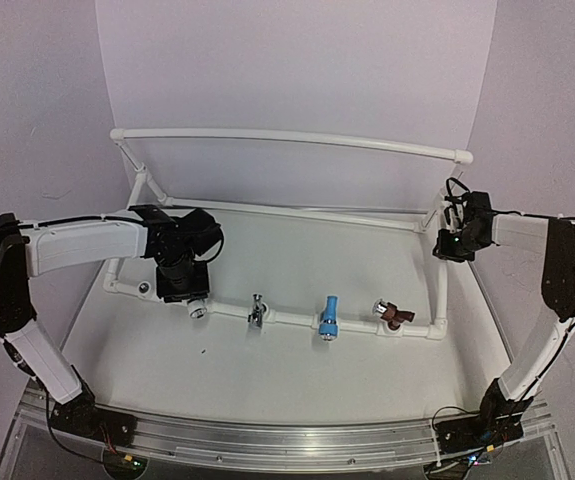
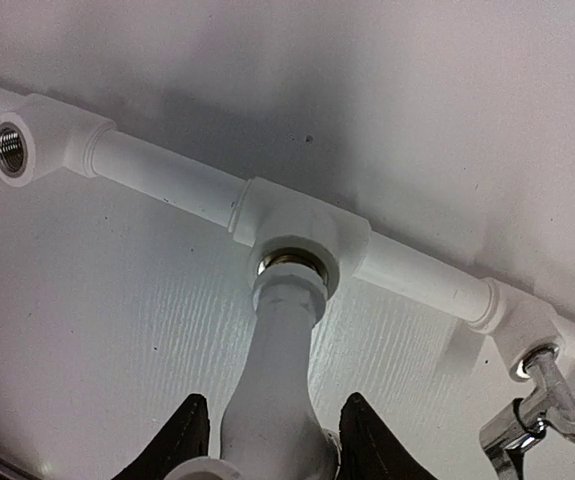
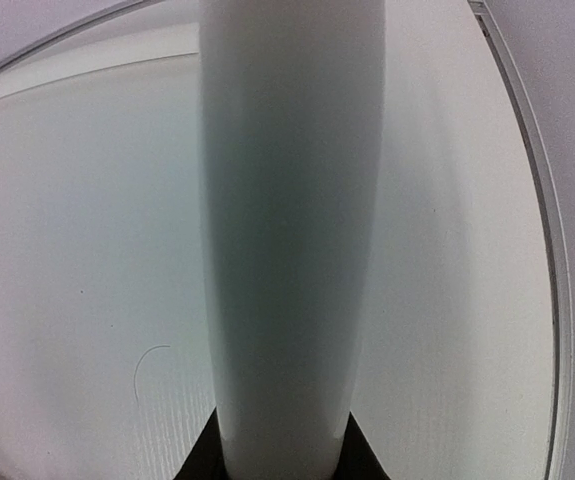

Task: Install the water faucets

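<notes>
The left end effector (image 2: 275, 405) clamps the white faucet (image 2: 285, 330) (threaded end in the socket (image 2: 292, 262) ahead); the right end effector (image 3: 282, 438) grips the pipe frame (image 3: 292, 200).

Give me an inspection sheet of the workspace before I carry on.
Surface: white table carrying the PVC pipe frame.
Job's things: white faucet at a tee socket; chrome faucet, light blue faucet and reddish-brown faucet at sockets along the front pipe; end socket empty.
Clutter: one dark speck.
Grippers: left gripper shut on the white faucet; right gripper shut on the PVC pipe frame.
Cables: black cable looped at the left wrist.
Surroundings: pale walls; metal rail at the near edge.
</notes>
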Controlling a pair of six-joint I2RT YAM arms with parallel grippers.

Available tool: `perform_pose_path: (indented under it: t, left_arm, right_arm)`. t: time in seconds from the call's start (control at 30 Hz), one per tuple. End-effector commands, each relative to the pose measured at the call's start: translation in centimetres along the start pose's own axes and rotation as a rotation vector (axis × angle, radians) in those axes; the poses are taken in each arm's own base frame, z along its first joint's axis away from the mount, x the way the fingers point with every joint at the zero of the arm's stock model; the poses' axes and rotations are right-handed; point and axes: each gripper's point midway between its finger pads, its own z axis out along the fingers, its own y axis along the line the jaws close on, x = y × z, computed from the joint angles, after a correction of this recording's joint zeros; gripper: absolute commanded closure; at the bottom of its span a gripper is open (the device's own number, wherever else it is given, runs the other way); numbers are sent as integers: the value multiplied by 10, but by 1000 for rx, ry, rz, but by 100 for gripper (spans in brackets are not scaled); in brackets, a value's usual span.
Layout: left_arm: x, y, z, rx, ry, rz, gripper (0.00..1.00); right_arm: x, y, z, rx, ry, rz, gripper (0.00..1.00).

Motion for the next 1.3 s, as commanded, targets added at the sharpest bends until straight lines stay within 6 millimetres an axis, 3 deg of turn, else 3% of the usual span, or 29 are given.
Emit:
perform_pose_path:
  t: [0.0,0.2,0.4,0.57,0.7,0.8,0.93,1.07,1.17,1.27]
  left_arm:
    - [-9,-14,-4,4,-40,251,53]
    - [-6,-12,2,-52,-38,467,47]
    - [-6,-9,6,-94,-10,637,47]
    - [-10,-19,-7,-39,-28,727,51]
    - [-1,-33,-23,75,0,839,47]
    - [3,-27,-25,56,42,890,46]
    - [-3,-15,-26,-34,59,893,36]
    - [-13,-18,-46,-11,8,838,1]
    - [-9,-26,-67,93,-20,786,0]
    - [4,-24,-72,152,8,737,0]
  right_arm:
    - [0,-8,-1,34,2,-108,100]
    - [0,-8,-1,34,2,-106,100]
    - [-1,-8,-2,33,0,-106,100]
    - [0,-9,-3,39,2,-107,100]
    - [1,-9,-3,39,3,-106,100]
    - [0,-9,-3,38,2,-105,100]
    - [-1,-8,-3,34,1,-102,100]
    - [-1,-8,-3,33,2,-102,100]
    - [-1,-8,-3,33,2,-102,100]
    - [-1,-8,-3,33,3,-103,100]
